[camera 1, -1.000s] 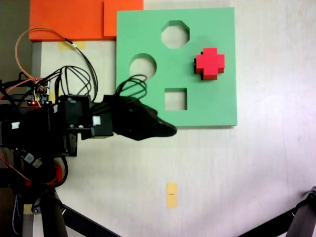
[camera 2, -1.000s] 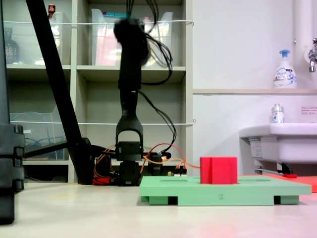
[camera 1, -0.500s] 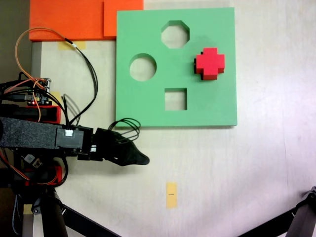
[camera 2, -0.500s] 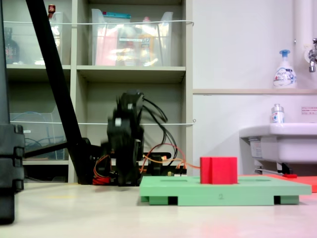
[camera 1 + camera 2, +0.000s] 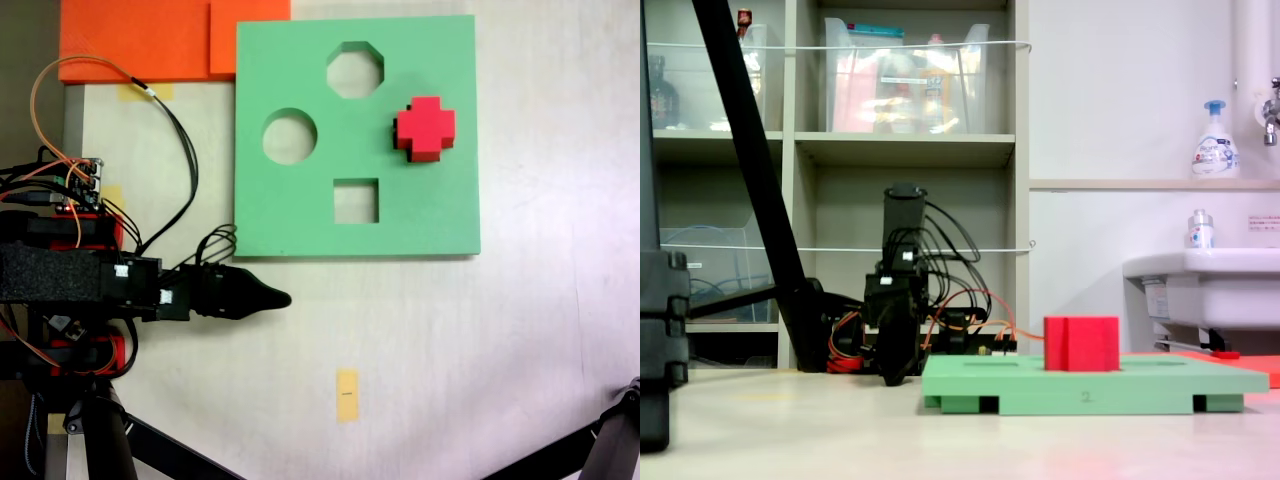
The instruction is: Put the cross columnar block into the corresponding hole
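The red cross columnar block [image 5: 425, 128] stands upright in the right part of the green foam board [image 5: 300, 210]. Its top rises above the board's surface [image 5: 1081, 343]. The block fills the corresponding hole and hides its outline. My gripper [image 5: 280, 298] is off the board, just past its lower left edge in a fixed view and far from the block. It points right with its jaws partly open and holds nothing. In the low fixed view the gripper [image 5: 895, 372] hangs close to the table, left of the board [image 5: 1090, 385].
The board also has octagonal [image 5: 355, 69], round [image 5: 290, 136] and square [image 5: 356, 200] cutouts. Orange foam sheets [image 5: 150, 38] lie at the top left. A yellow tape mark [image 5: 346, 394] is stuck on the table. Tripod legs [image 5: 160, 445] reach in at the bottom. Wires and the arm's base [image 5: 70, 200] sit at the left.
The arm has folded down and drawn back to the left, off the board's edge. The gripper has dropped low near the table. The red block has not moved.
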